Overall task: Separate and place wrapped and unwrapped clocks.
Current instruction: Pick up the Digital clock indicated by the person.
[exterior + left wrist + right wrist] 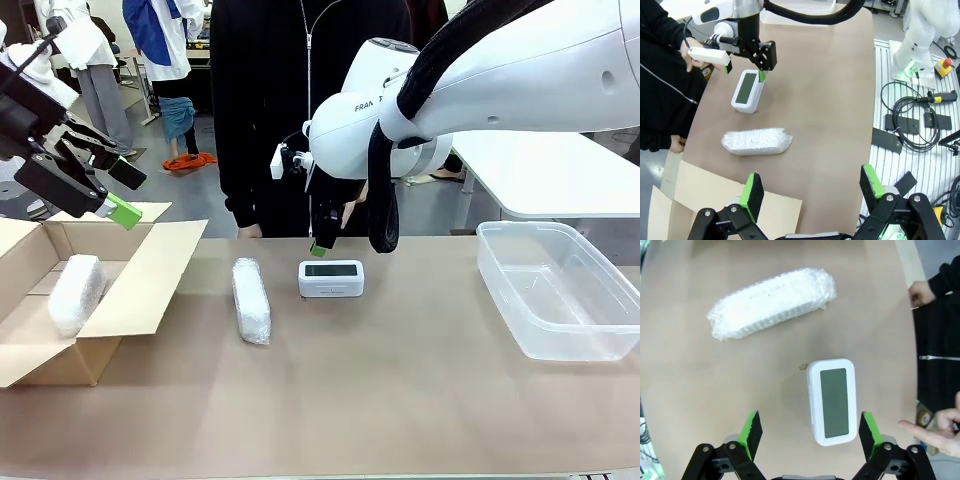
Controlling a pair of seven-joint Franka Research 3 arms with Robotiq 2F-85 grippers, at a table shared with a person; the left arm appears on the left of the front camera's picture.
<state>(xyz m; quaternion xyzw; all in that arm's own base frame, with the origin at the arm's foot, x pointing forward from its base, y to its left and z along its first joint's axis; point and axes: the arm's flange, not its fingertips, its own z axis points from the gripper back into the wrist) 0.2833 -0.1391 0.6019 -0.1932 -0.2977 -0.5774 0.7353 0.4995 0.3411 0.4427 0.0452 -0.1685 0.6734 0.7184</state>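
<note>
The bare white clock (331, 277) with a grey display lies on the table's middle, seen from above in the right wrist view (833, 401). My right gripper (320, 245) hovers open just over it, its fingers (751, 432) spread wide with the clock below and between them, nearer the right finger. A bubble-wrapped clock (251, 300) lies left of the bare one (772, 301) (757, 141). Another wrapped clock (77, 293) rests inside the cardboard box (150, 270). My left gripper (125, 192) hangs open and empty above the box's far edge (811, 192).
A clear plastic tub (560, 325) stands at the table's right. The open cardboard box takes up the left side, flaps spread. A person in black stands at the far edge, hands (935, 432) close behind the bare clock. Bare brown tabletop (400, 400) lies at the front.
</note>
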